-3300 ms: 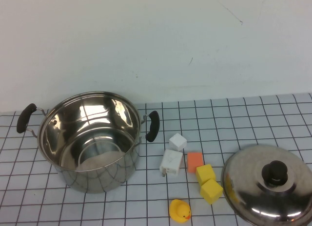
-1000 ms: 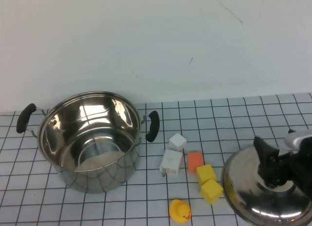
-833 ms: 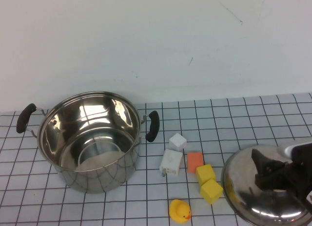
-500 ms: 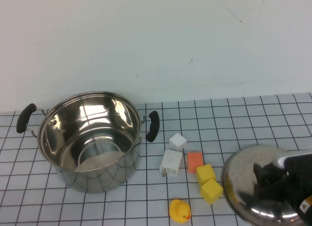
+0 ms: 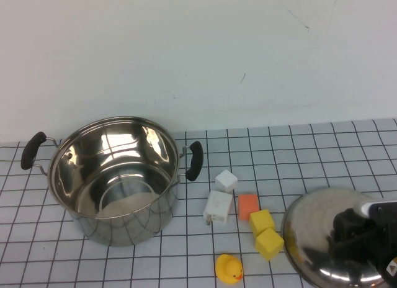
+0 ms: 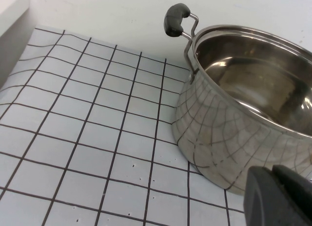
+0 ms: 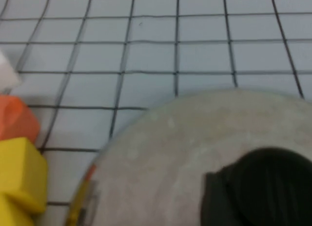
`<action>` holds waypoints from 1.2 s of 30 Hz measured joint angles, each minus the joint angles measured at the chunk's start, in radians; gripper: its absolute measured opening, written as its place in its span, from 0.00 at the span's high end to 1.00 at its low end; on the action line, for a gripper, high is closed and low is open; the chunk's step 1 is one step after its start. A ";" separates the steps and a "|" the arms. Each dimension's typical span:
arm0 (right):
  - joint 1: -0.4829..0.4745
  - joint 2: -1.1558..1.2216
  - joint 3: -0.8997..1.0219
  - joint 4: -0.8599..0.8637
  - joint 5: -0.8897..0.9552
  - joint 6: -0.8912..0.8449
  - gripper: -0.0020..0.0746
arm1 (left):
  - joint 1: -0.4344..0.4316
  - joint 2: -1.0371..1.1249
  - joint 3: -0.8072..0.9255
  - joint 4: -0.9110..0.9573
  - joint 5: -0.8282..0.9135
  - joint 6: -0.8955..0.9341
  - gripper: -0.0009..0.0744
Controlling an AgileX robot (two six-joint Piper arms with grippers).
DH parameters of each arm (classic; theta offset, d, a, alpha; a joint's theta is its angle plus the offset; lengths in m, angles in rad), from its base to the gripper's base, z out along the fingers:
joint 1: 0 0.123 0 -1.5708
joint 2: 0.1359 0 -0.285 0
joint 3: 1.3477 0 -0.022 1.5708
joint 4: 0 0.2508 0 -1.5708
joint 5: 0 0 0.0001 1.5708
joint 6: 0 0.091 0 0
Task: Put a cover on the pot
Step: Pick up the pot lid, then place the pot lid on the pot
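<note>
The pot (image 5: pixel 113 176) is a large shiny steel stockpot with two black handles, standing open at the left. It also shows in the left wrist view (image 6: pixel 248 114). The domed steel lid (image 5: pixel 313 229) lies on the table at the front right. My right gripper (image 5: pixel 355 235) sits low over the lid's centre and hides the knob in the high view. In the right wrist view the lid's dome (image 7: pixel 180 153) shows with a black mass at the knob (image 7: pixel 270 184). My left gripper (image 6: pixel 272 173) is shut and empty beside the pot's near wall, out of the high view.
Between pot and lid lie two white cubes (image 5: pixel 226 179) (image 5: pixel 218 207), an orange block (image 5: pixel 248 205), two yellow cubes (image 5: pixel 261 221) (image 5: pixel 268 243) and a yellow duck (image 5: pixel 229 268). A white wall stands behind the checked cloth (image 5: pixel 298 151).
My right gripper came in from the right over the lid and has sunk lower onto its centre, covering the knob. The pot, the lid and the small things have not moved.
</note>
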 joint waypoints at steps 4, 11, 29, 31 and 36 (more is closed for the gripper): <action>0.000 -0.131 0.045 -0.009 0.048 -0.013 0.51 | 0.000 0.000 0.000 0.000 0.000 0.000 0.99; 0.000 -0.569 0.023 -0.068 0.143 -0.120 0.51 | 0.000 0.000 0.000 0.000 0.000 -0.004 0.99; 0.282 -0.426 -0.908 -0.458 1.297 -0.010 0.51 | 0.000 0.000 0.000 0.000 0.000 -0.004 0.99; 0.326 -0.322 -1.013 -0.458 1.313 -0.010 0.51 | 0.000 0.000 0.000 0.000 0.000 -0.004 0.99; 0.396 -0.110 -1.264 -0.456 1.317 -0.010 0.51 | 0.000 0.000 0.000 0.000 0.000 -0.004 0.99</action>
